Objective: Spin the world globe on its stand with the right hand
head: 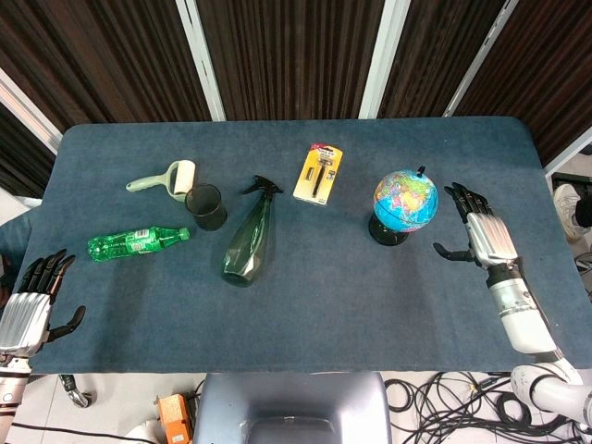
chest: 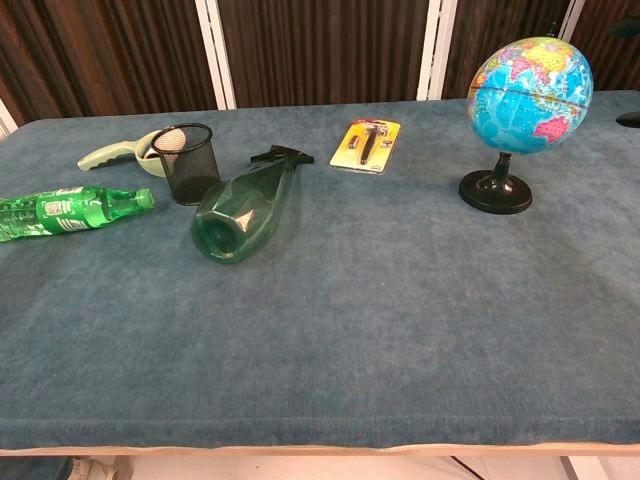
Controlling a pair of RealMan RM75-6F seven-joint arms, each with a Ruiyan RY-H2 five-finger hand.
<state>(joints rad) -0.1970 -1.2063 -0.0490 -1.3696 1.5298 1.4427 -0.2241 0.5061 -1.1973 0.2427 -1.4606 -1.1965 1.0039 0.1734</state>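
globe (head: pixel 405 200) upright on its black stand (chest: pixel 495 191) on the blue table (head: pixel 305 305), right hand (head: pixel 479 231) just right of globe, fingers spread, not touching it. left hand (head: pixel 32 301) far left of globe at the table edge, fingers apart, holding nothing. left of globe: dark green spray bottle (head: pixel 250 239) lying down, green soda bottle (head: pixel 137 242), lint roller (head: pixel 166 178), mesh cup (head: pixel 205 206), yellow blister pack (head: pixel 318 173).

On the table: 1 globe (head: pixel 405 199), 1 green soda bottle (head: pixel 137 242) (lying flat, left of frame), 1 dark green spray bottle (head: pixel 250 239), 1 black mesh cup (head: pixel 205 206), 1 lint roller (head: pixel 165 178), 1 yellow carded tool pack (head: pixel 318 173). Hands: 2.
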